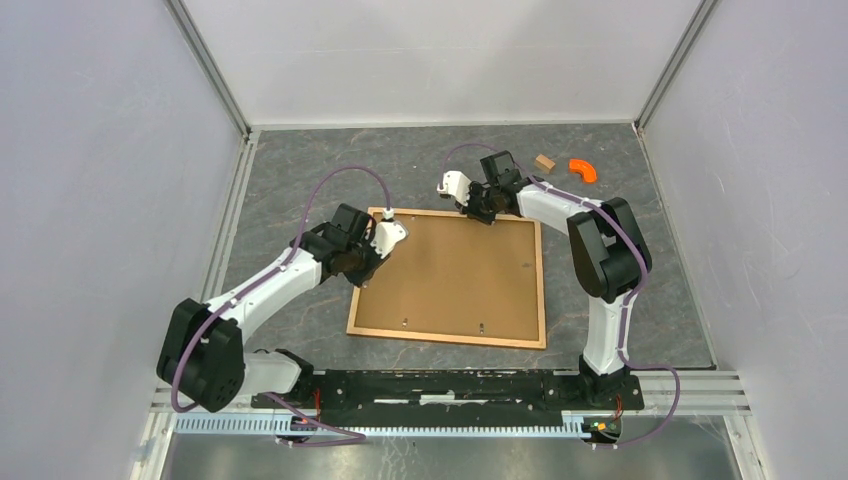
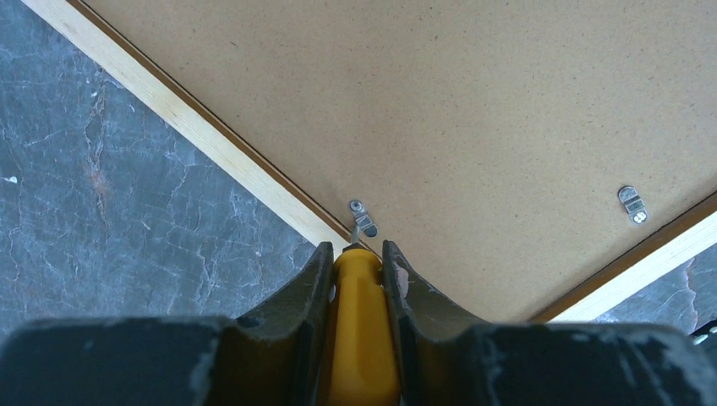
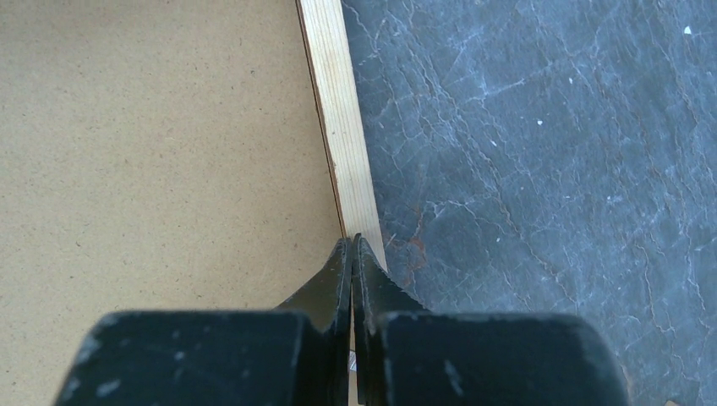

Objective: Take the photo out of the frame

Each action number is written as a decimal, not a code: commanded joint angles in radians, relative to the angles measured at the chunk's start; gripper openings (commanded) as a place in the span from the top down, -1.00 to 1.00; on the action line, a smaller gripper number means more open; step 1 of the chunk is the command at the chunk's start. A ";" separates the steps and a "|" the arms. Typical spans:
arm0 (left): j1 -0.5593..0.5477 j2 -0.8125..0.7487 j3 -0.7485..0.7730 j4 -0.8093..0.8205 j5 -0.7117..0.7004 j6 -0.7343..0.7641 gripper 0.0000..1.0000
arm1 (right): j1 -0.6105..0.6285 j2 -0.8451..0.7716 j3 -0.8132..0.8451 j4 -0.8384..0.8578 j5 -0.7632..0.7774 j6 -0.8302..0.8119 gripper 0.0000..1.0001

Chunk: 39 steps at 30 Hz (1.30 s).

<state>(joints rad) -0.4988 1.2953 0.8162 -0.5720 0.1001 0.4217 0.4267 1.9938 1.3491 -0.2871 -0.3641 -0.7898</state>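
Observation:
The frame [image 1: 445, 340], with its thin wooden border, lies face down on the table. Its brown backing board [image 1: 455, 275] faces up and hides the photo. My left gripper [image 2: 357, 247] is shut on a yellow-handled tool [image 2: 363, 330]. The tool's metal tip touches a small metal clip [image 2: 363, 217] near the frame's left border [image 2: 194, 118]. In the top view this gripper [image 1: 385, 240] sits over the middle of the frame's left border. My right gripper [image 3: 351, 241] is shut, its tips resting on the frame's pale border [image 3: 338, 110] beside the board [image 3: 152, 144], at the far edge [image 1: 478, 212].
A second clip [image 2: 631, 203] sits on the board further along. Two more clips [image 1: 405, 322] [image 1: 481, 326] line the near edge. A small wooden block [image 1: 544, 162] and an orange curved piece [image 1: 583, 170] lie at the back right. Enclosure walls stand on three sides.

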 commanded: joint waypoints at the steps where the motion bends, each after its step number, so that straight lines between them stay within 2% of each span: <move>1: -0.006 0.043 -0.029 0.083 0.123 -0.073 0.95 | -0.017 0.035 0.023 -0.001 0.028 0.006 1.00; 12: -0.010 0.082 -0.010 0.097 0.210 -0.090 0.96 | -0.016 0.045 0.028 -0.004 0.030 0.009 1.00; 39: -0.010 0.061 -0.052 0.286 0.310 -0.191 0.96 | -0.016 0.059 0.034 -0.025 0.006 0.007 1.00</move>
<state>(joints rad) -0.4950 1.3487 0.7933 -0.3798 0.3027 0.2985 0.4080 2.0144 1.3685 -0.2630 -0.3550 -0.7860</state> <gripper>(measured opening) 0.289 0.004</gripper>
